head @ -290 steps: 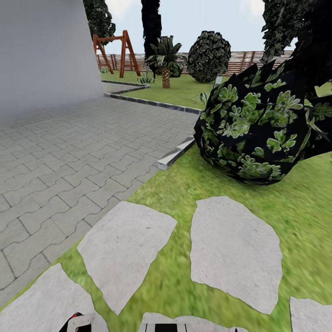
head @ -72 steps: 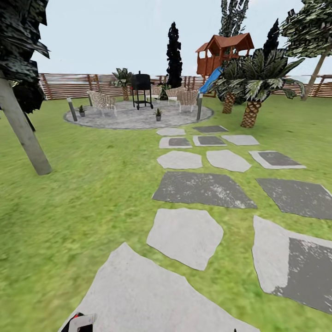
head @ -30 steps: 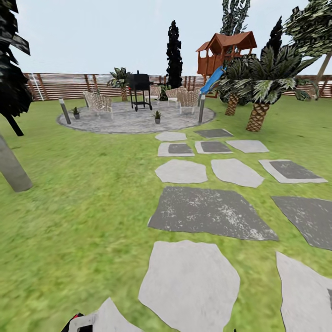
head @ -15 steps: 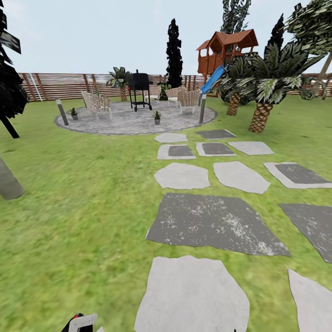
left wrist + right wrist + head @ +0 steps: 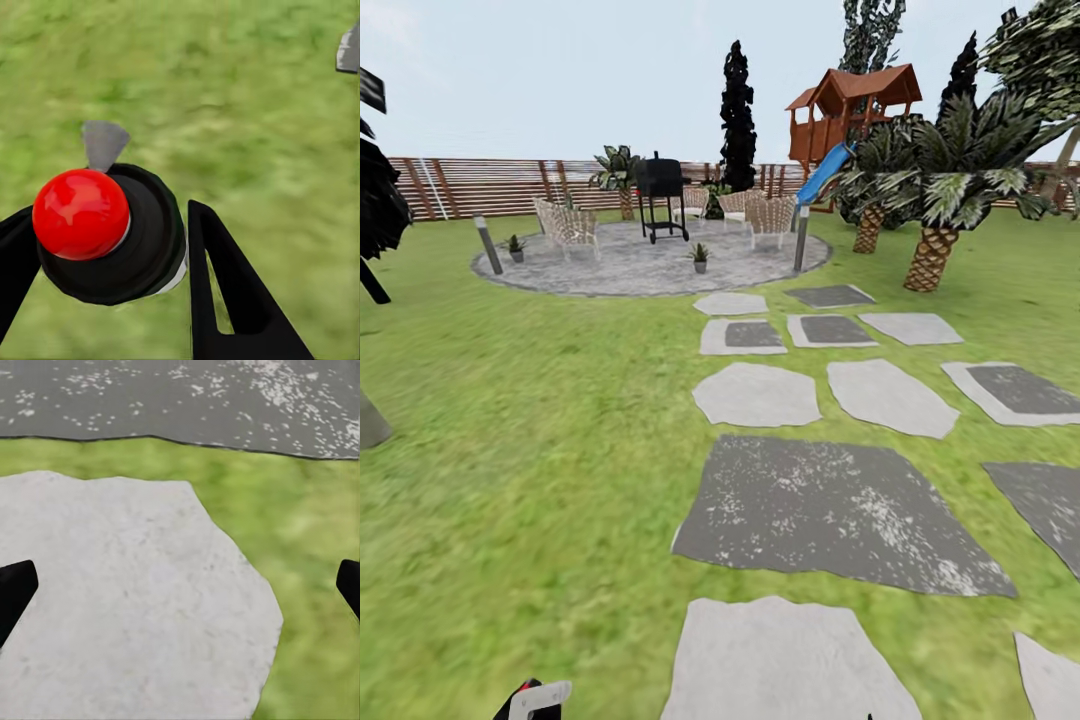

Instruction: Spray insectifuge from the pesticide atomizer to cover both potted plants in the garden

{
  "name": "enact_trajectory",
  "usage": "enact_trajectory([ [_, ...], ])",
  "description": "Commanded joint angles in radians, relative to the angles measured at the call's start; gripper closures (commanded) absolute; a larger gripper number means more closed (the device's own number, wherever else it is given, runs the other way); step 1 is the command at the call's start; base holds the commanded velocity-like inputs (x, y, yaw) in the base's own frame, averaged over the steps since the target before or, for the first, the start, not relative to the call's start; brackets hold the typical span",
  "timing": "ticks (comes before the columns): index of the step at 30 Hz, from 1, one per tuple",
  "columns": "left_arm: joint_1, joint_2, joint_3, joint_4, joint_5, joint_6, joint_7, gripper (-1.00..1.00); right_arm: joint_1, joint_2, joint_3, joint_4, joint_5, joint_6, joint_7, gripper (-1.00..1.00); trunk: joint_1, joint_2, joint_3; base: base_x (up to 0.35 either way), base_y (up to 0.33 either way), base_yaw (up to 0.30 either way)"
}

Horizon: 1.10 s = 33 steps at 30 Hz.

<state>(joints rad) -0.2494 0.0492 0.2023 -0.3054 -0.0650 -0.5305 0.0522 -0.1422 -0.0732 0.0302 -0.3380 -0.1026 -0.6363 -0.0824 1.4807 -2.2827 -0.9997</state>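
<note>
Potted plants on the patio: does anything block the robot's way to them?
Nothing visible does. Open lawn and flat stepping stones lead to the patio, where both potted plants stand. A bollard stands beside the far-left plant.

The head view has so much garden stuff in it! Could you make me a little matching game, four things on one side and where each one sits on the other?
Things:
1. barbecue grill
2. playhouse
3. nearer potted plant
4. dark stepping stone

Places:
A. in the lawn, closest of these to the robot
B. at the back of the round stone patio, among the wicker chairs
C. near the front edge of the patio
D. behind the palms, by the wooden fence

Pairs: 1-B, 2-D, 3-C, 4-A
</note>
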Motion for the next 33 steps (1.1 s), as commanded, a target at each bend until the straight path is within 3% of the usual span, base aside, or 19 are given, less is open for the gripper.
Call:
enact_trajectory([
  [1, -0.001, 0.0, 0.001, 0.001, -0.007, -0.003, 0.005, 1.0, 0.0, 0.0, 0.004, 0.0, -0.009, -0.003, 0.001, -1.0, 0.0, 0.0, -0.001, 0.337, -0.041, 0.0],
  [33, -0.001, 0.0, 0.001, 0.001, -0.007, -0.003, 0.005, 1.0, 0.0, 0.001, 0.004, 0.0, -0.009, -0.003, 0.001, -1.0, 0.0, 0.0, -0.001, 0.337, -0.138, 0.0],
])
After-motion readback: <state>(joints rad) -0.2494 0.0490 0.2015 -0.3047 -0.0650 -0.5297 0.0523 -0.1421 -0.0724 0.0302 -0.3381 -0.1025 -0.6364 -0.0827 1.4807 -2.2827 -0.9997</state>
